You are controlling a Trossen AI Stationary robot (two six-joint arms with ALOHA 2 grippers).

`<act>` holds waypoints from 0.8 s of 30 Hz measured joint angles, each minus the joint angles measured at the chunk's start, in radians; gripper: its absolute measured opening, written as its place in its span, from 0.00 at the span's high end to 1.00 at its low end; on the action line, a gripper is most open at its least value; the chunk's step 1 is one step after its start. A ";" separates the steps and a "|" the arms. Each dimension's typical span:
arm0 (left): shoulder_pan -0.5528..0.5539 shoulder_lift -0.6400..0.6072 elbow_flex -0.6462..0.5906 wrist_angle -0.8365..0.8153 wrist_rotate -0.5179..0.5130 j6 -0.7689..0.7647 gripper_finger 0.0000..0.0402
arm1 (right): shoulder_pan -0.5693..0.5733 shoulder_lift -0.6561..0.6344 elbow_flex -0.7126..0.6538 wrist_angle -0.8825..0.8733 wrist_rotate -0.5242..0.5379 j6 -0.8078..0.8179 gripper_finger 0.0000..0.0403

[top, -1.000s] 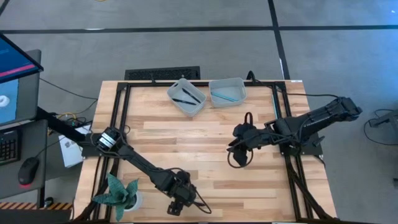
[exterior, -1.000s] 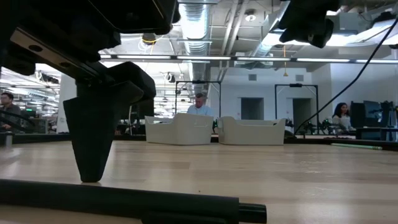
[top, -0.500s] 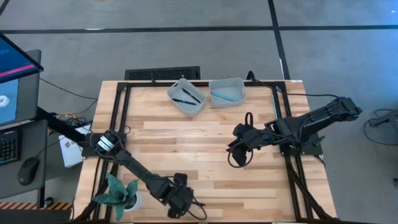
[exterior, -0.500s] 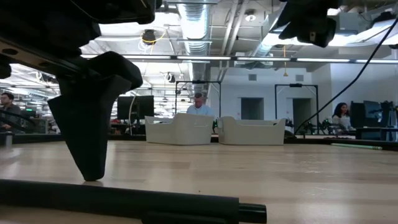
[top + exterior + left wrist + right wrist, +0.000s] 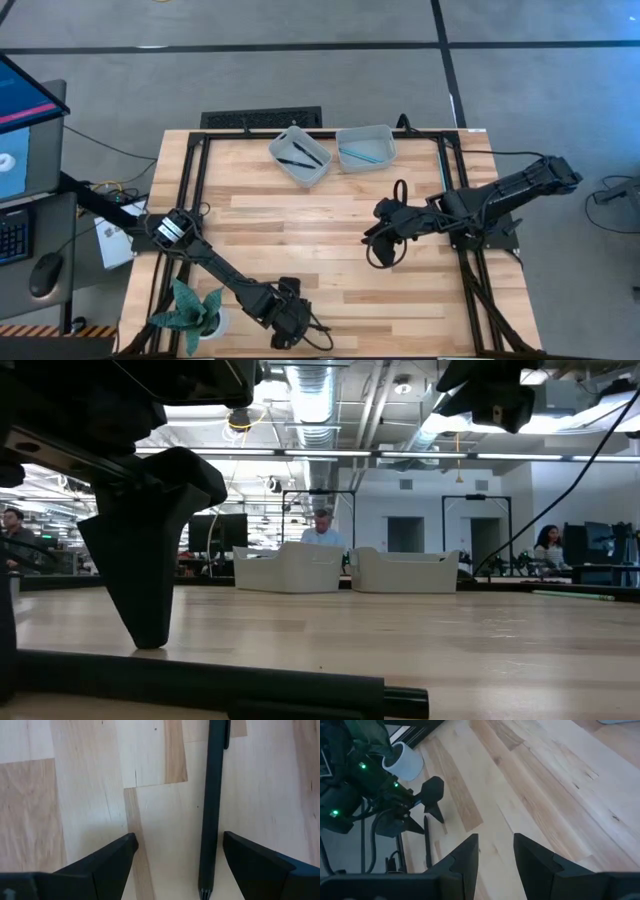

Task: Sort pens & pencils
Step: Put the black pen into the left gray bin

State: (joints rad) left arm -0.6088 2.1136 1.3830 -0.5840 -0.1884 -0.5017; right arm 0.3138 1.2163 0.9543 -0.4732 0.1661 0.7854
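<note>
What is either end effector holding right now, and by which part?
Nothing is held. The left end effector is open, its fingers down on either side of a black pen lying on the table, not yet gripping. The right end effector hangs empty above the table.

Black writing sticks: three – two in the left bin (image 5: 300, 157) by the worktop's (image 5: 330, 215) far edge, one black stick (image 5: 211, 810) lying at the near edge.
Teal-blue writing sticks: the teal-blue sticks (image 5: 362, 155) lie in the right bin (image 5: 365, 147); they look like two, though the exact count is hard to tell.
Bins: two, side by side at the far edge.
Potted plants: one potted plant (image 5: 193, 310), near left corner.
Robot arms: two, each with one hand.
</note>
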 joint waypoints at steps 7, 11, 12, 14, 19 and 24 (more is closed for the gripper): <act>-0.001 0.000 -0.002 0.022 0.015 0.022 0.26 | 0.000 0.000 0.000 0.000 0.000 -0.007 0.64; -0.004 0.000 -0.003 0.033 0.011 0.012 0.26 | 0.000 0.000 0.000 0.000 0.000 -0.008 0.64; -0.004 0.000 -0.003 0.037 0.011 0.007 0.26 | 0.000 0.000 0.000 0.000 0.000 -0.008 0.64; -0.006 0.000 -0.004 0.039 0.011 -0.005 0.26 | 0.000 0.000 0.000 0.000 0.000 -0.008 0.64; -0.006 0.000 -0.004 0.043 0.012 -0.008 0.26 | 0.002 0.000 0.000 -0.001 0.000 -0.008 0.64; -0.002 0.000 -0.004 0.046 0.017 -0.006 0.26 | 0.016 0.000 0.000 -0.005 0.000 -0.010 0.64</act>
State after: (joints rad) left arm -0.6106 2.1136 1.3792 -0.5377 -0.1718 -0.5074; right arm 0.3297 1.2163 0.9539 -0.4782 0.1661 0.7754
